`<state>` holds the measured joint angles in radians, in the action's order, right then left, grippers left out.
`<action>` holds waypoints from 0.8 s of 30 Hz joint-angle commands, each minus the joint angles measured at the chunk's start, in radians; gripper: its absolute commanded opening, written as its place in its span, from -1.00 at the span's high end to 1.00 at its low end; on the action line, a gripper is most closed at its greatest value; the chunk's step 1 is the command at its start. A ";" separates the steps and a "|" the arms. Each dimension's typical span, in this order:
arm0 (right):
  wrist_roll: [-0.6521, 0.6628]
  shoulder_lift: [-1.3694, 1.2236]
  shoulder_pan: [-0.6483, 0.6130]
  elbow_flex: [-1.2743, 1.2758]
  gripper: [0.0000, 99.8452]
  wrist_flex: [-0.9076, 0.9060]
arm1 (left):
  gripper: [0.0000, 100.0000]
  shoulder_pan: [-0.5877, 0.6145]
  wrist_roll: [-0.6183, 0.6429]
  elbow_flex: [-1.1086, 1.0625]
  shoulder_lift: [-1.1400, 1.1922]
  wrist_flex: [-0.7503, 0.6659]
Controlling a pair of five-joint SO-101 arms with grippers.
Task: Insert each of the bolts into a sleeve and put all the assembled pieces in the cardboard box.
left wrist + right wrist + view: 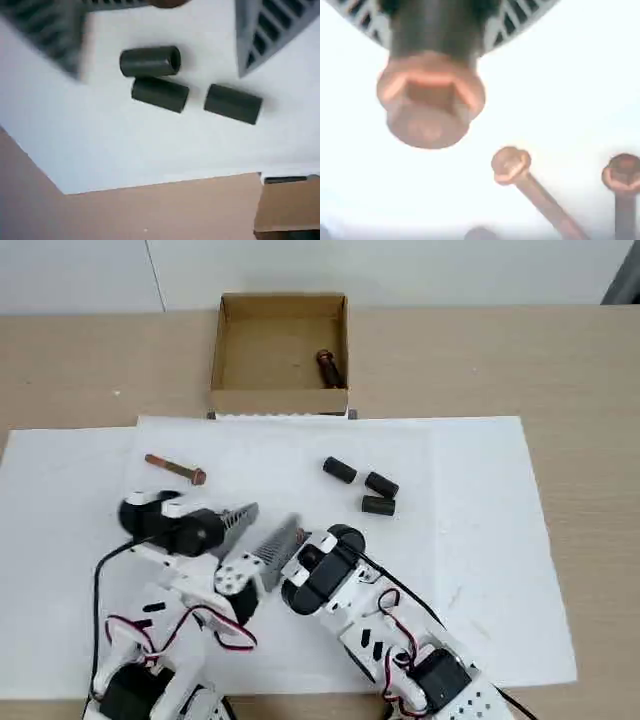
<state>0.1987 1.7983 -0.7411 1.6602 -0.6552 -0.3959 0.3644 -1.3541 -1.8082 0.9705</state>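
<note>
1. Bolts: copper-coloured metal, hex flanged heads. Loose bolt (175, 468) lies flat on paper (480, 540), on the arms' side of box (280, 400), off its left corner. Axis approx. crosswise, head to the right.
2. Sleeves (381, 483): 3 short smooth black cyls on their sides, arms' side of box, near its right corner.
3. R claw (435, 20): clamped on black sleeve with bolt (430, 100) in it, head sticking out.
4. L claw (270, 522): ribbed grey fingers wide apart, holding nothing.
5. Assembled piece (330, 368) lies inside box by right wall.
</note>
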 commanded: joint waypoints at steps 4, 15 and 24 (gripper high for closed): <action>0.002 0.010 0.140 -0.029 1.00 0.033 | 0.99 0.129 -0.046 0.025 -0.006 -0.018; -0.213 0.010 0.412 -0.081 1.00 -0.163 | 0.99 0.396 -0.301 -0.205 -0.008 -0.014; -0.282 -0.002 0.440 -0.245 1.00 -0.268 | 0.99 0.396 -0.370 -0.309 -0.008 -0.017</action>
<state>-0.0713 1.7952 -0.3053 1.5205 -0.9206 0.0000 0.0054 -1.6640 -1.8082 0.9705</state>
